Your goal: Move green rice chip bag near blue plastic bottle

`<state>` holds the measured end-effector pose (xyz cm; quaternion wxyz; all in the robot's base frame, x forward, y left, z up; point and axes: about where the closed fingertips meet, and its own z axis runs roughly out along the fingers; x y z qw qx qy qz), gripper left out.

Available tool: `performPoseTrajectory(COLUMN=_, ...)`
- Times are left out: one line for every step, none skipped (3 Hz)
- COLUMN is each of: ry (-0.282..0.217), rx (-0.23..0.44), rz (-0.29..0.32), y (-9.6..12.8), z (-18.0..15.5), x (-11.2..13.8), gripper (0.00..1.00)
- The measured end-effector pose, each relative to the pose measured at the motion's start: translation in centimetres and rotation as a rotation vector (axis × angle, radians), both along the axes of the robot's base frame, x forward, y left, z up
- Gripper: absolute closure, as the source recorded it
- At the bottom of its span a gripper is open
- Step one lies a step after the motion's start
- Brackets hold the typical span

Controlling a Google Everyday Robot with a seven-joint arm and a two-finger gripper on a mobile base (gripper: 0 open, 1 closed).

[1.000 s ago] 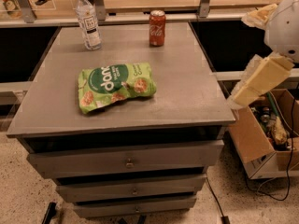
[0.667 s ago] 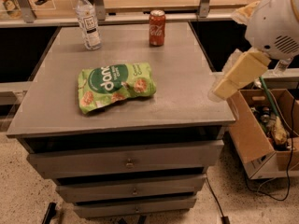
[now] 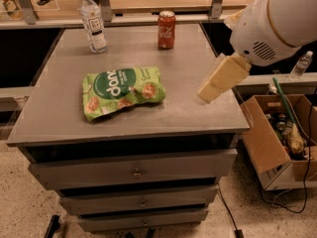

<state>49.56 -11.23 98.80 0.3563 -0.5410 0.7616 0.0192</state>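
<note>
In the camera view, a grey desk (image 3: 59,113) with three drawers (image 3: 136,172) below its top fills the middle of the scene. The green rice chip bag (image 3: 123,90) lies flat on the desk, left of centre and toward the front half, its dark-green circle with white lettering facing up and its long side running roughly left to right, tilted a little. The blue plastic bottle (image 3: 93,21) stands upright at the back left corner of the desk, white cap on top, well apart from the bag. A red cola can (image 3: 166,29) stands upright at the back edge, right of the bottle and also apart from the bag.

The gripper (image 3: 203,97) reaches in from the upper right, a cream-coloured block slanting down and left from the white round arm housing (image 3: 277,24). Its tip hangs over the right part of the desk, to the right of the bag with bare desk surface between them. Whether it is closed or spread cannot be told from this angle.

On the floor to the right of the desk sits an open cardboard box (image 3: 262,143) with assorted items inside, and a second small bottle (image 3: 301,66) stands on a ledge behind it
</note>
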Motion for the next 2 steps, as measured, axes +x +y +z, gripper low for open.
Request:
performPoseTrajectory(ry=0.017, rx=0.023, rz=0.018, y=1.57, z=-1.02, x=0.6, gripper=0.0)
performPoseTrajectory(ry=0.018, rx=0.057, rz=0.035, y=2.16, z=-1.05, x=1.5, gripper=0.0)
